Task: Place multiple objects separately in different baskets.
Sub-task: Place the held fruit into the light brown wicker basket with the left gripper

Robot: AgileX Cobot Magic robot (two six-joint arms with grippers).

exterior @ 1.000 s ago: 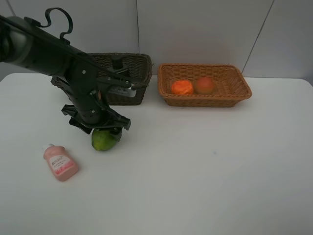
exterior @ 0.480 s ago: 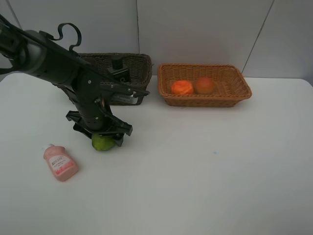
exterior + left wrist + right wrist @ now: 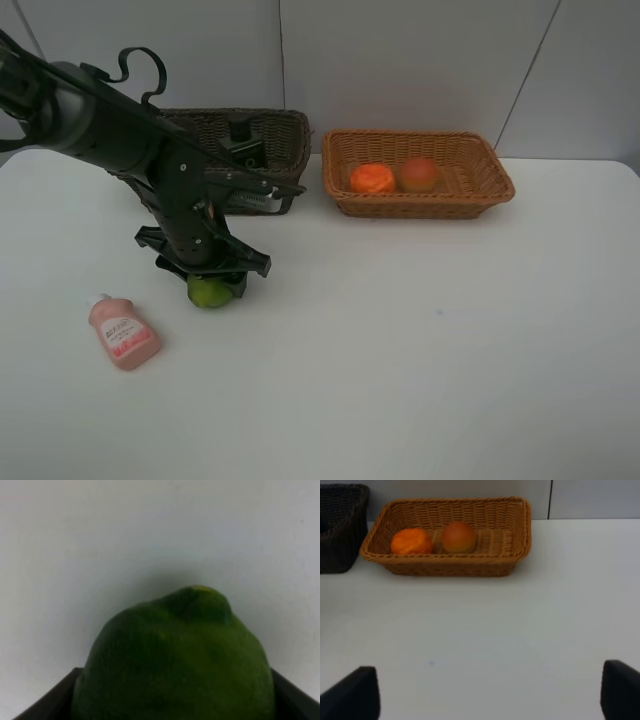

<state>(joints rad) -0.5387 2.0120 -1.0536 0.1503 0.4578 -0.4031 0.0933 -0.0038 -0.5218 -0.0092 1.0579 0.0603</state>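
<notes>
The green lime-like fruit point(image 3: 210, 292) lies on the white table, and it fills the left wrist view point(image 3: 175, 660). My left gripper point(image 3: 208, 272) is down over it, with a finger pressed on each side. The pink soap bottle point(image 3: 123, 333) lies flat to its left. The tangerine point(image 3: 372, 178) point(image 3: 411, 541) and the peach-like fruit point(image 3: 418, 174) point(image 3: 459, 537) lie in the orange-tan basket point(image 3: 420, 208) point(image 3: 450, 570). The dark brown basket point(image 3: 288, 135) stands behind my left arm, and a dark bottle top point(image 3: 240, 131) shows in it. My right gripper point(image 3: 490, 692) is open and empty. The mauve cup is out of view.
The two baskets stand side by side at the back of the table, near the wall. The dark basket's corner also shows in the right wrist view point(image 3: 342, 530). My left arm covers part of the dark basket.
My left gripper came down over the lime, covering more of it. In the last half second it has hardly moved.
</notes>
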